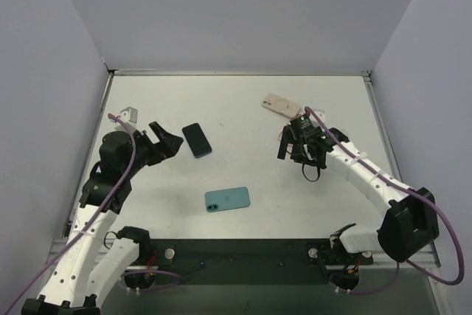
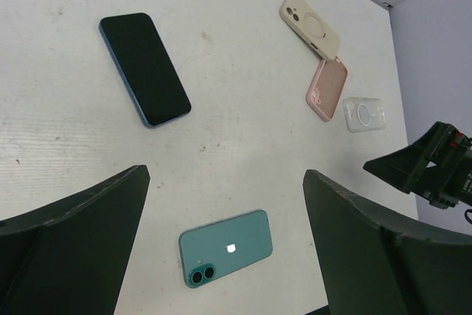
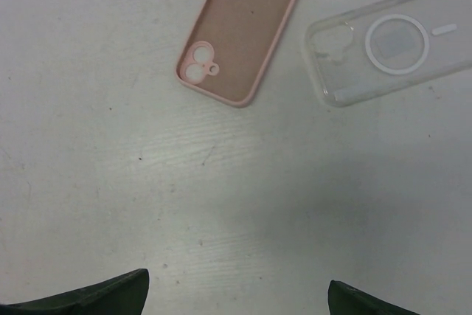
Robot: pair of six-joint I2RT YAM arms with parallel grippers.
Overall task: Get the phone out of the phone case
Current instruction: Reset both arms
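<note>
L arm: left pincer (image 1: 169,139) is spread wide w/ nothing btwn its fingers, held above the white surface (image 1: 243,108) on the L side; R arm: right pincer (image 3: 236,289) is likewise wide open & empty, hanging over the far-R part of the surface. Flat teal phone (image 2: 226,247), back & twin lenses up, lies bare near the front-middle, well apart from every case; slim dark-screened phone w/ blue rim (image 2: 145,69) lies screen up, just beside the left pincer in the top view. Three cases sit far R: beige case w/ a ring on its back (image 2: 311,24), back up, can't tell if a phone is inside; soft pink silicone case (image 3: 242,31), inside up & empty, its top end meeting the beige one; clear plastic case w/ white ring (image 3: 391,42), see-through to the surface, just beside the pink one, not touching.
</note>
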